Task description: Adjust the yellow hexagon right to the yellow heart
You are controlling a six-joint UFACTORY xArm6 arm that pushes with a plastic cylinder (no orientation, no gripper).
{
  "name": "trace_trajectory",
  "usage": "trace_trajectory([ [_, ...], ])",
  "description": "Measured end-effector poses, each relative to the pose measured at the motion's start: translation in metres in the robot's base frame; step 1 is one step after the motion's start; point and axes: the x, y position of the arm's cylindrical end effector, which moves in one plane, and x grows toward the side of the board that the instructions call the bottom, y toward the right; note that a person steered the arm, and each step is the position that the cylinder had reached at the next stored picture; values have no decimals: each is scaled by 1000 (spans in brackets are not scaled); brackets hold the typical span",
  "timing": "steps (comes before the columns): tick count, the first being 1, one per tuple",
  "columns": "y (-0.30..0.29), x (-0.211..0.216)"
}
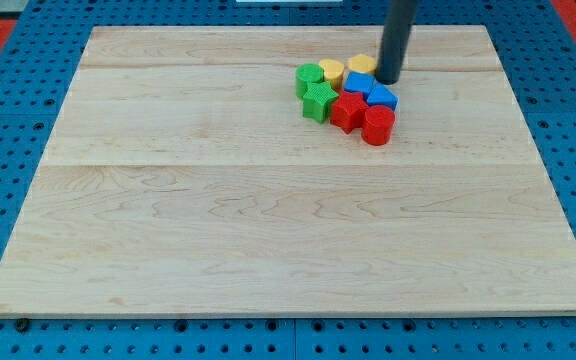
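Observation:
Two yellow blocks lie at the top of a tight cluster near the view's top centre. The left yellow block (pixel 332 71) looks like the heart. The right yellow block (pixel 361 65), probably the hexagon, sits just to its right, partly hidden by my rod. My tip (pixel 388 80) rests on the board just right of that right yellow block, touching or almost touching it, above the blue blocks.
Packed in the same cluster are a green block (pixel 310 78), a green star (pixel 319 101), two blue blocks (pixel 358 84) (pixel 381 97), a red star (pixel 347 110) and a red cylinder (pixel 377 126). The wooden board (pixel 268 220) ends on a blue pegboard.

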Motion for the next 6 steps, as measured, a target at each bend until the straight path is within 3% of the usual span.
trace_trajectory([
  [2, 9, 3],
  [3, 41, -1],
  [4, 75, -42],
  [6, -27, -63],
])
